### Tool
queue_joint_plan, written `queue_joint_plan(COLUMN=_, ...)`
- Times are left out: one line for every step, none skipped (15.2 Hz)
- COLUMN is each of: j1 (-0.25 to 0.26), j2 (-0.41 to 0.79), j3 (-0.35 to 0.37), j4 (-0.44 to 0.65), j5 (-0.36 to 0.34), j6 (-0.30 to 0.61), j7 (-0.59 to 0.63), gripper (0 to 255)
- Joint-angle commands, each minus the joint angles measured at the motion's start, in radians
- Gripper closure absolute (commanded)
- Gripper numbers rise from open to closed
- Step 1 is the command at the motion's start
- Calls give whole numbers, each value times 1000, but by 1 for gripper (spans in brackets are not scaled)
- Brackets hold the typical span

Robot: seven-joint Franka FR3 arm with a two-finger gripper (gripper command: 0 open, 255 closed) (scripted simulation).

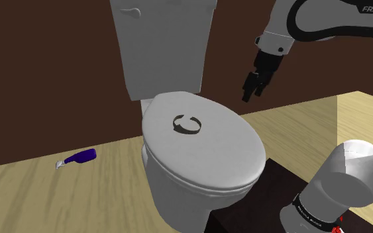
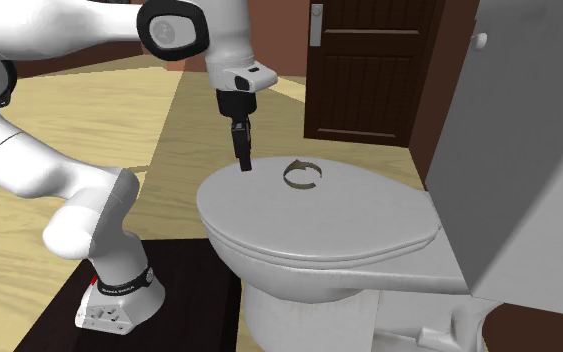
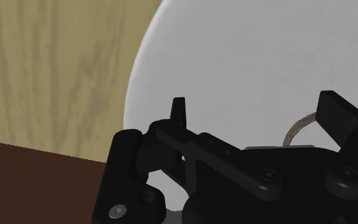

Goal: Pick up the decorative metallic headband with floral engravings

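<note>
A single headband [image 1: 187, 124] lies flat near the middle of a closed toilet lid [image 1: 211, 162]. It is a thin, dark grey hoop with a metallic look, round but open, with a gap on the shoulder view's far side. Its engravings are too fine to make out. In the wrist view it shows as a slim pale arc [image 3: 298, 127] just beside one black finger.

The lid is smooth, plain white and oval, on one white toilet with a tall boxy tank [image 1: 165, 46] behind it against a dark brown wall [image 1: 46, 66].

One black gripper [image 1: 247, 94] hangs in the air above the lid's edge, to the shoulder view's right of the headband and apart from it. Its two fingers point down and stand spread, with nothing between them. It ends a glossy white arm [image 1: 324, 20] with dark joints. The arm rises from a dark brown box stand [image 1: 277, 179] near the toilet's bowl.

The floor [image 1: 32, 192] is pale wood with a visible grain. On it, at the shoulder view's left of the toilet, lies one small purple bottle [image 1: 82, 157] on its side with a light tip. In the second exterior view, one dark brown panelled door [image 2: 369, 70] stands far behind the toilet.
</note>
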Motion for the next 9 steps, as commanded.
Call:
queue_joint_plan(j1=0, j2=0, j3=0, j4=0, j5=0, j6=0, j7=0, gripper=0)
queue_joint_plan(j1=1, j2=35, j3=15, j4=8, j5=9, j6=20, j7=21, gripper=0)
queue_joint_plan(j1=1, j2=70, j3=29, j4=17, j5=17, j6=39, j7=41, gripper=0)
queue_joint_plan(j1=1, j2=106, j3=44, j4=27, j5=25, j6=57, j7=61, gripper=0)
queue_joint_plan(j1=1, j2=143, j3=57, j4=39, j5=31, j6=76, j7=82, gripper=0)
queue_joint_plan(j1=1, j2=181, j3=71, j4=51, j5=37, j6=93, j7=102, gripper=0)
queue_joint_plan(j1=0, j2=219, j3=84, j4=66, j5=42, j6=110, j7=122, gripper=0)
queue_joint_plan(j1=-1, j2=258, j3=97, j4=81, j5=46, j6=126, j7=142, gripper=0)
queue_joint_plan(j1=-1, j2=297, j3=110, j4=98, j5=49, j6=141, j7=163, gripper=0)
